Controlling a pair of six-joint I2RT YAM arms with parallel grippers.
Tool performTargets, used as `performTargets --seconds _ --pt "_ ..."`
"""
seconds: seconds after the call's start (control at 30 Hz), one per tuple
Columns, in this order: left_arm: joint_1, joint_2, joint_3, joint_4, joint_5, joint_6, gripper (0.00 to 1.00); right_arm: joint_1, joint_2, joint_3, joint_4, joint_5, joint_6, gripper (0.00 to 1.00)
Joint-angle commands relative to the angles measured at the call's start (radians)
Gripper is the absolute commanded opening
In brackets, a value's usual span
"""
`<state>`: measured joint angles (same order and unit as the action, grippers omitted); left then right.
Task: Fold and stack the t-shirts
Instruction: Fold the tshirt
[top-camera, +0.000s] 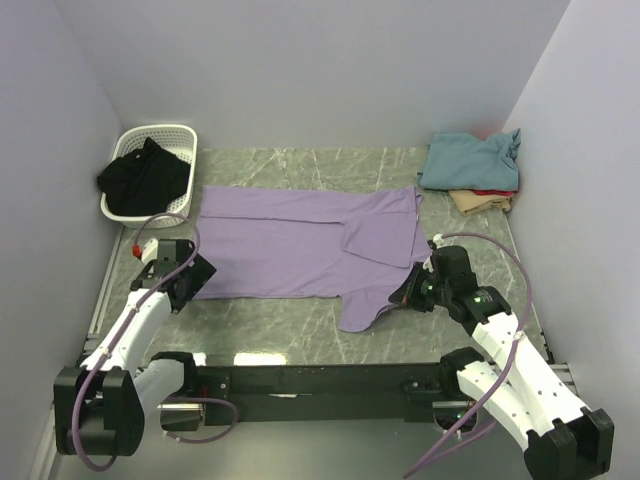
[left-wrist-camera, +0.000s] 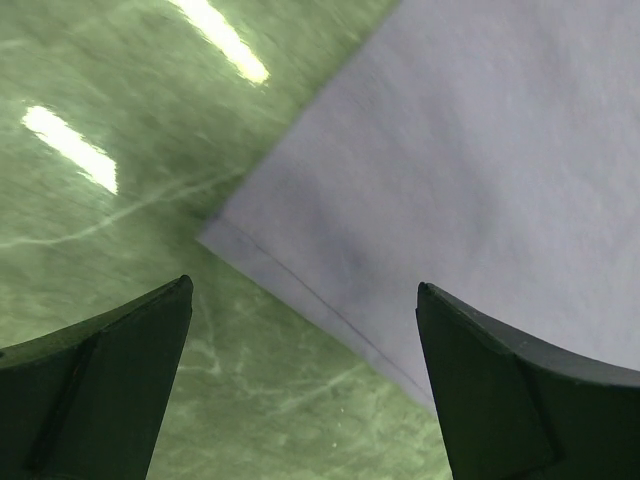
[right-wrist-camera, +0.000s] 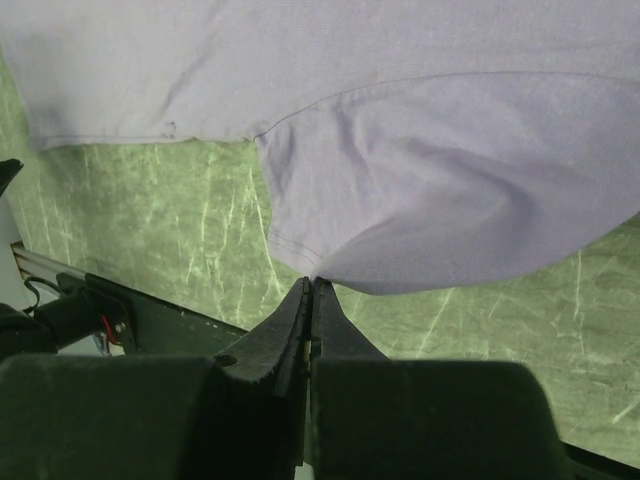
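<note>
at right pincer (right-wrist-camera: 312, 290), lavender t-shirt (top-camera: 290, 245) sleeve pinched

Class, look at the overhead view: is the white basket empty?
No, a black garment lies bunched inside the basket.

You have the lavender t-shirt (top-camera: 290, 245) lying partly folded across the table's middle, its length running nine to three o'clock. One sleeve (top-camera: 362, 308) sticks out toward five o'clock. In your two o'clock corner, the teal t-shirt (top-camera: 468, 160) sits crumpled atop a red t-shirt (top-camera: 497, 192) and a tan t-shirt (top-camera: 482, 203).
</note>
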<state>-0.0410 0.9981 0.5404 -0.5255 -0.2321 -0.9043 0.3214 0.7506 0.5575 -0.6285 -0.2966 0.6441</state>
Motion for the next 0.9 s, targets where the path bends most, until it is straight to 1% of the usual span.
performTargets --seconds 0.0,0.03,0.07,0.1,0.13,0.27,0.37,0.5,0.53,0.57,0.6,0.63,0.67,0.7,0.77,0.8,0.87 --pt "0.039 -0.010 0.000 0.018 -0.003 -0.002 1.00 0.005 0.001 0.053 0.026 0.013 -0.024 0.00" --pt "0.039 -0.006 0.000 0.022 0.008 0.004 0.99 0.005 0.003 0.053 0.026 0.011 -0.023 0.00" --pt "0.070 0.011 -0.002 0.025 0.014 0.005 0.99 0.005 0.004 0.053 0.029 0.011 -0.024 0.00" --pt "0.076 0.025 -0.003 0.033 0.023 0.011 0.99 0.005 0.004 0.055 0.027 0.011 -0.023 0.00" --pt "0.082 0.040 -0.005 0.041 0.061 0.022 0.99 0.005 0.004 0.055 0.029 0.011 -0.024 0.00" --pt "0.115 0.132 -0.023 0.079 0.141 0.028 1.00 0.005 0.007 0.056 0.029 0.014 -0.023 0.00" --pt "0.133 0.134 -0.054 0.104 0.168 0.019 0.99 0.004 0.009 0.059 0.027 0.017 -0.021 0.00" --pt "0.141 0.122 -0.062 0.116 0.157 0.021 0.98 0.002 0.012 0.055 0.032 0.016 -0.023 0.00" --pt "0.142 0.123 -0.062 0.119 0.158 0.022 0.81 0.002 0.013 0.055 0.030 0.016 -0.024 0.00" --pt "0.144 0.116 -0.065 0.122 0.160 0.022 0.71 0.002 0.015 0.055 0.032 0.016 -0.026 0.00" --pt "0.144 0.113 -0.065 0.119 0.155 0.016 0.64 0.002 0.016 0.056 0.033 0.016 -0.024 0.00" --pt "0.145 0.106 -0.068 0.119 0.155 0.013 0.61 0.002 0.016 0.058 0.032 0.019 -0.026 0.00" --pt "0.145 0.099 -0.069 0.117 0.155 0.012 0.56 0.004 0.018 0.059 0.030 0.019 -0.027 0.00" --pt "0.147 0.096 -0.069 0.116 0.157 0.010 0.43 0.002 0.018 0.059 0.030 0.020 -0.027 0.00" --pt "0.145 0.093 -0.069 0.114 0.157 0.007 0.30 0.002 0.018 0.059 0.027 0.022 -0.026 0.00" --pt "0.145 0.093 -0.069 0.114 0.157 0.007 0.15 0.002 0.018 0.061 0.026 0.022 -0.026 0.00" --pt "0.145 0.096 -0.069 0.113 0.162 0.005 0.05 0.001 0.016 0.062 0.016 0.034 -0.029 0.00"
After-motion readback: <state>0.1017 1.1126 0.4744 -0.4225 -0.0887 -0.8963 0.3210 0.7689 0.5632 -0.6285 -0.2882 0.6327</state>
